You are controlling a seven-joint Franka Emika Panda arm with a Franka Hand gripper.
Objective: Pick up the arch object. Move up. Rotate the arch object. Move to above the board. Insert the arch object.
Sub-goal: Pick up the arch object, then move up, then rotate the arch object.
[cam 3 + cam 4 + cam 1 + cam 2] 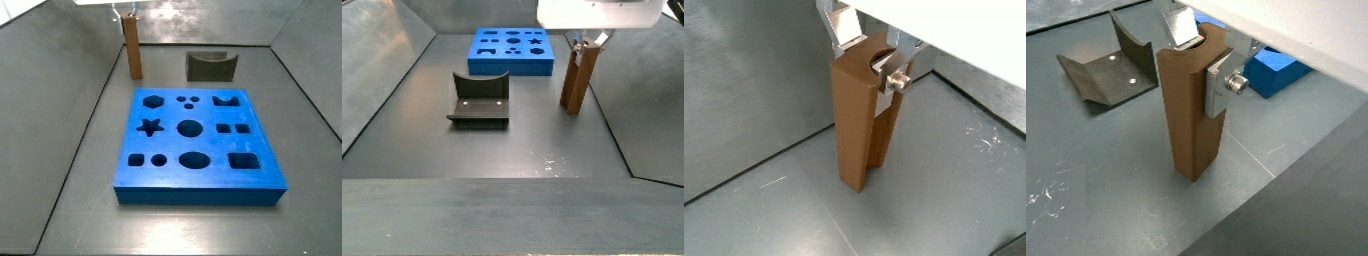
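The arch object [858,120] is a tall orange-brown slab standing upright on the grey floor, also seen in the wrist view [1186,110] and in both side views [132,50] [577,80]. My gripper [869,70] comes down over its top end, where the curved notch is. The silver finger plates flank that end and press on its two sides, so the gripper [1193,60] is shut on it. The slab's foot still touches the floor. The blue board [214,143] lies flat well apart from it, with its cut-outs showing; one corner appears in a wrist view [1273,72].
The dark fixture [210,67] stands on the floor to one side of the arch object, near the board's far end, also in a side view [478,100] and a wrist view [1109,72]. Grey sloping walls [80,80] enclose the floor, close beside the arch object.
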